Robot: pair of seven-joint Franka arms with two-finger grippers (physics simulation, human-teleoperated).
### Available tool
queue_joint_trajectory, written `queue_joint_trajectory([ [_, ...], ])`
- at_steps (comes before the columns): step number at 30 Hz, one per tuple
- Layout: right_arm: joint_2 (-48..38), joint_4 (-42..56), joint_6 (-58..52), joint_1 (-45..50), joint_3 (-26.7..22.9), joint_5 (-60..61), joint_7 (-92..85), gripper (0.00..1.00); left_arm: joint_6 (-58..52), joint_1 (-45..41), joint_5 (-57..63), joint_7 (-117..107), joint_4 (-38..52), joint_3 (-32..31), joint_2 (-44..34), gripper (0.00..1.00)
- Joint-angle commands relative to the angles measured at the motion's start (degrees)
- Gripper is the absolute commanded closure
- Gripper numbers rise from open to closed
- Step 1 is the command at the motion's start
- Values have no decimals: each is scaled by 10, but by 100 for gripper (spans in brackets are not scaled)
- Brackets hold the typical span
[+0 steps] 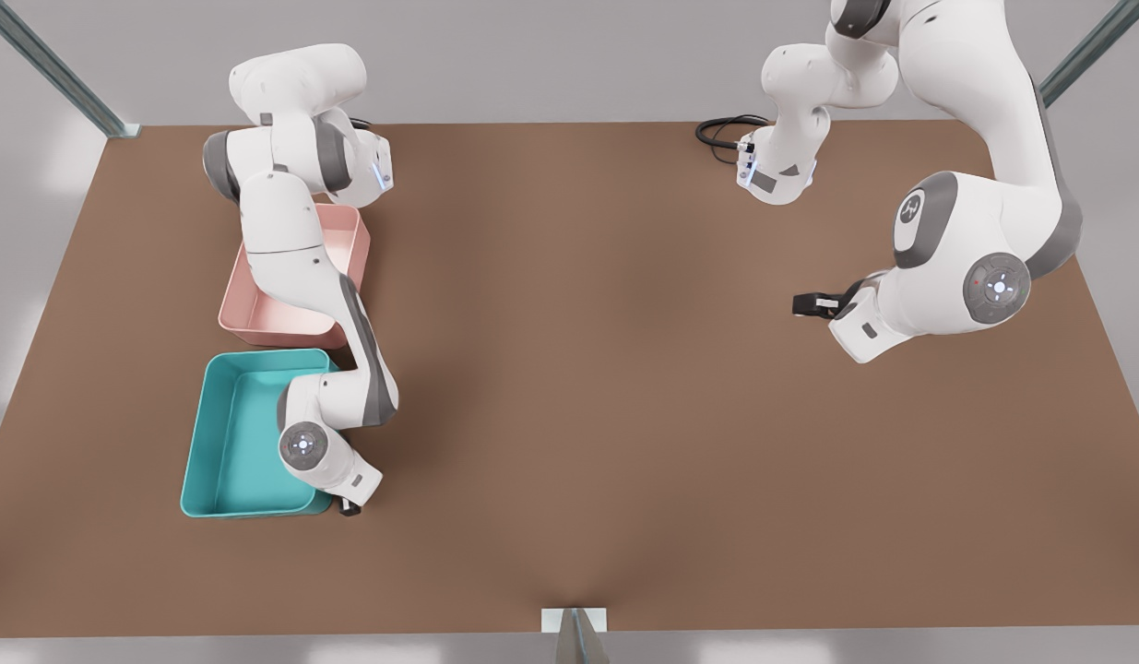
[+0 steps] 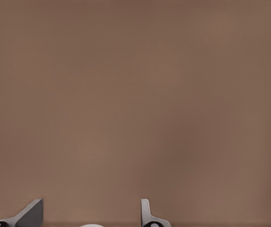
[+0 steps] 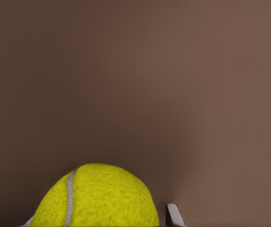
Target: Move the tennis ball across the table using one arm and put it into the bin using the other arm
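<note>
While the tennis ball (image 3: pixel 97 198) is seen tight against the right gripper (image 3: pixel 100 220), the bin (image 1: pixel 200 433) is noted just to that gripper's left in the front view.
Lower left of the front view: the teal bin, with a pink tray (image 1: pixel 348 240) above it; the arm bent over the bin's right rim is judged the right one, its gripper (image 1: pixel 348 505) low by the bin's lower right corner, just outside it. Whether the ball is clamped cannot be told. A short carry leftward over the rim is judged to be what is needed. Right of frame: the left gripper (image 1: pixel 809 304) is held waiting, well apart, over bare table (image 1: pixel 578 369), its fingers (image 2: pixel 31 213) spread with nothing between.
</note>
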Motion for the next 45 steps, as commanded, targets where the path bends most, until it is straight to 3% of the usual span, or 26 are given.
queue_joint_trajectory([
  [1,-2,0,7,0,0,1,2,38,-1,0,0,-10,0,0,-1,0],
  [2,-2,0,6,0,0,1,2,46,-2,0,0,-10,0,0,-2,0],
  [14,-14,7,-11,4,3,25,5,46,-2,0,0,-10,0,0,-2,0],
  [24,-162,-34,-208,-37,-5,16,-10,46,-2,0,1,-10,1,0,-2,0],
  [27,-156,-39,-212,-46,-77,17,-3,46,-2,0,1,-10,2,0,-2,0],
  [29,-136,-39,-199,-63,-77,21,-2,46,-2,-1,0,-19,2,-1,-2,0],
  [30,-132,-39,-192,-62,-77,24,0,17,-7,1,1,-22,2,-7,-2,0],
  [31,-130,-39,-190,-60,-77,25,0,0,-12,1,1,-22,3,-7,-2,0],
  [35,-129,-39,-186,-52,-74,30,1,0,-12,1,1,-21,3,-7,-2,0],
  [37,-129,-39,-197,-53,-74,52,147,0,-13,1,1,-21,3,-7,-2,0],
  [38,-131,-33,-219,-51,-70,58,358,0,-13,1,1,-21,3,-7,-2,0],
  [40,-133,72,-393,-22,-72,53,824,0,-10,1,4,-21,3,-7,-2,0],
  [41,-138,96,-420,-14,-77,38,992,0,-10,0,16,-21,3,-8,-2,0],
  [42,-171,106,-424,6,-75,-28,1010,0,-10,0,17,-21,3,-8,-2,0],
  [45,-268,119,-525,8,-70,-34,1021,0,-14,2,16,-21,3,-8,-6,0],
])
